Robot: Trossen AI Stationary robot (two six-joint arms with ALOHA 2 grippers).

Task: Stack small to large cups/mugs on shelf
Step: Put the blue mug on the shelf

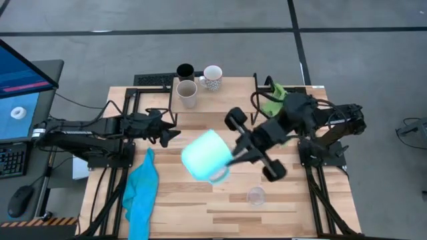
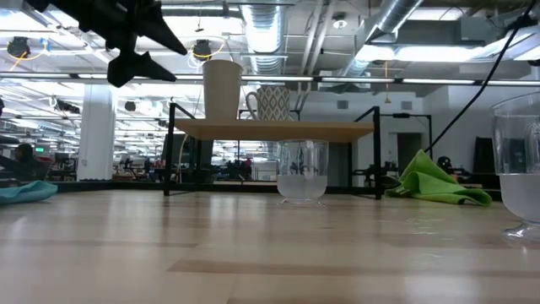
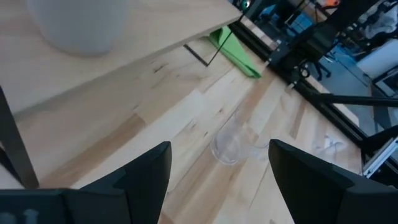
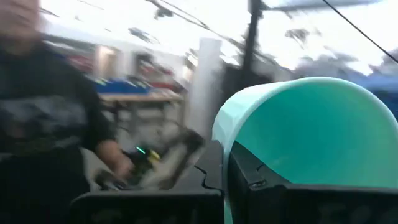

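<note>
The right end effector [image 1: 235, 159] is gripping the cyan handled ceramic mug [image 1: 206, 156] by its rim above the slatted wooden tabletop [image 1: 293, 200]; the left end effector [image 1: 172, 131] is hanging with fingers apart.

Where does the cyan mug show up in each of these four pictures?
High view: the cyan mug is mid-table, held by the right hand; the left hand waits to its left.
Low view: not in it.
Left wrist view: not in it.
Right wrist view: it fills the right side.
Shared landmark: the shelf, seen in the high, low and left wrist views.
</note>
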